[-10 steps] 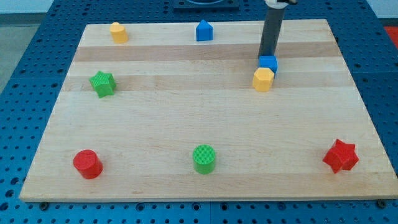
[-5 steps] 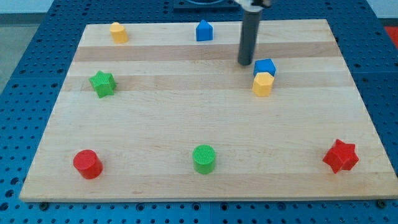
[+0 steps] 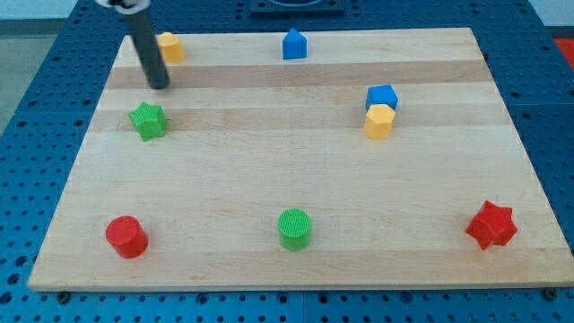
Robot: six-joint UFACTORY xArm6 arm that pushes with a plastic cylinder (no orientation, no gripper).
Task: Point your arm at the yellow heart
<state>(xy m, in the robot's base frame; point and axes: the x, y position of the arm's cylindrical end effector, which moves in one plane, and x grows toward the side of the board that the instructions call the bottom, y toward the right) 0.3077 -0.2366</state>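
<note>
The yellow heart [image 3: 171, 47] sits near the board's top left corner, partly hidden behind my dark rod. My tip [image 3: 160, 86] rests on the board just below the heart and a little to its left, apart from it. The green star [image 3: 148, 120] lies a short way below my tip.
A blue house-shaped block [image 3: 293, 44] sits at the top middle. A blue cube [image 3: 382, 95] touches a yellow hexagon [image 3: 379, 120] at the right. A red cylinder [image 3: 126, 236], a green cylinder [image 3: 294, 229] and a red star [image 3: 491, 224] lie along the bottom.
My rod has swept from beside the blue cube at the right across to the top left, ending just below the yellow heart. The blue cube and the yellow hexagon have shifted slightly toward the bottom; no other block has visibly moved.
</note>
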